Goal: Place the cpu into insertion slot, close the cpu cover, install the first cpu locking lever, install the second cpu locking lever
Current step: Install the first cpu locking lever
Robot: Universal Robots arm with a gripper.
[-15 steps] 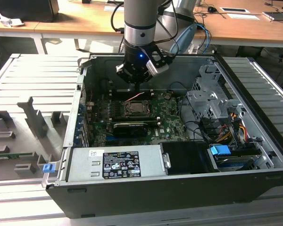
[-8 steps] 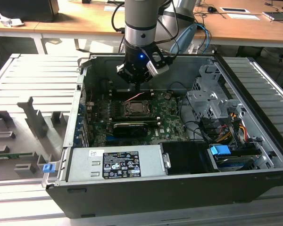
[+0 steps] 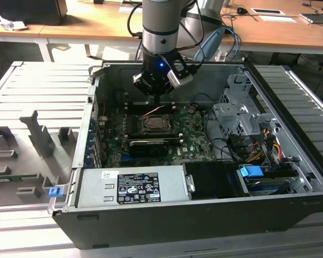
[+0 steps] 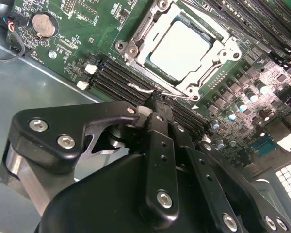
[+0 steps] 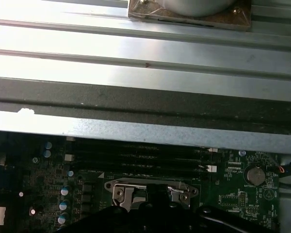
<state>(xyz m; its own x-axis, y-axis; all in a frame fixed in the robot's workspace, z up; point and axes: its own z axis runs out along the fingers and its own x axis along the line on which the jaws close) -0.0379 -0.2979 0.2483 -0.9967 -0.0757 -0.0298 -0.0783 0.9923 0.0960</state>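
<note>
Jaws: the gripper [image 4: 157, 109] has its jaws drawn together, tips near a thin wire lever [image 4: 144, 89]; whether they truly clamp it I cannot tell.
Lever: sticks up at a slant from the socket's corner, right at the tips.
Cpu [image 4: 182, 48]: seated in the insertion slot [image 3: 158, 124], just beyond the tips.
Cpu cover [image 4: 211, 65]: down, framing the chip.

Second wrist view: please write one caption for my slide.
Gripper hovering beside the socket, chip seated under the metal cover.
</note>
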